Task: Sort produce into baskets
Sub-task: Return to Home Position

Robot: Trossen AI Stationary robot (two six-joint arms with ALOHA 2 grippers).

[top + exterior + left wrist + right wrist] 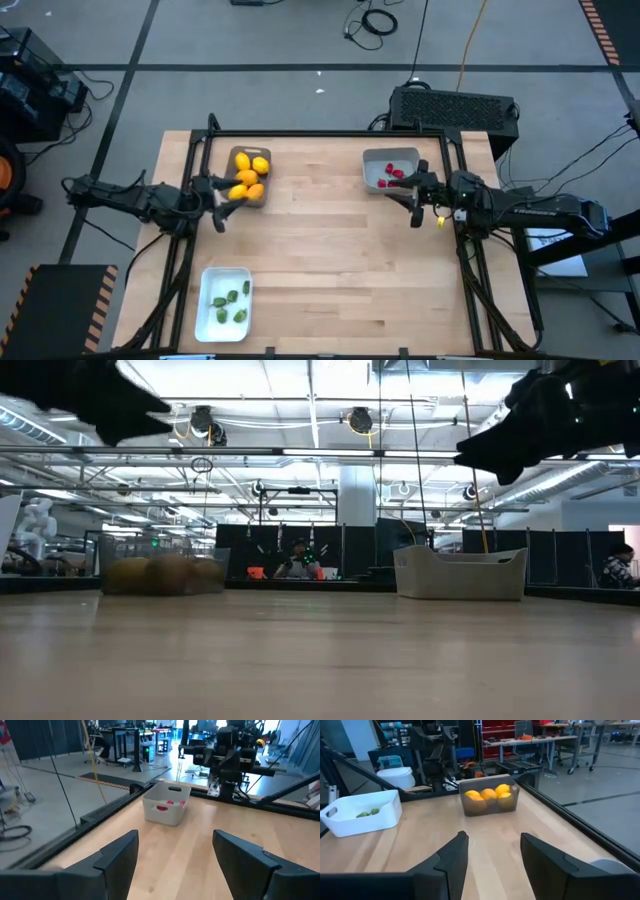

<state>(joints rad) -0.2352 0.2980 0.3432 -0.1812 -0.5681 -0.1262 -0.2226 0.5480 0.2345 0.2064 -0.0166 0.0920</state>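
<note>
Left hand (175, 839), fingers wide, at bench (330, 255) left edge by brown-grey basket (239, 155) w/ yellow fruits (250, 178). Right hand (493, 836), part open, bench right edge by grey-blue basket (374, 160) w/ red pieces (392, 176). White basket (211, 280), greens (231, 300): bench front-left.

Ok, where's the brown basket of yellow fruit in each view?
High view: brown basket upper left.
Low view: brown basket at left, blurred.
Left wrist view: not in it.
Right wrist view: brown basket at centre.
Shared landmark: light grey basket, right of it in high and low views.
</note>
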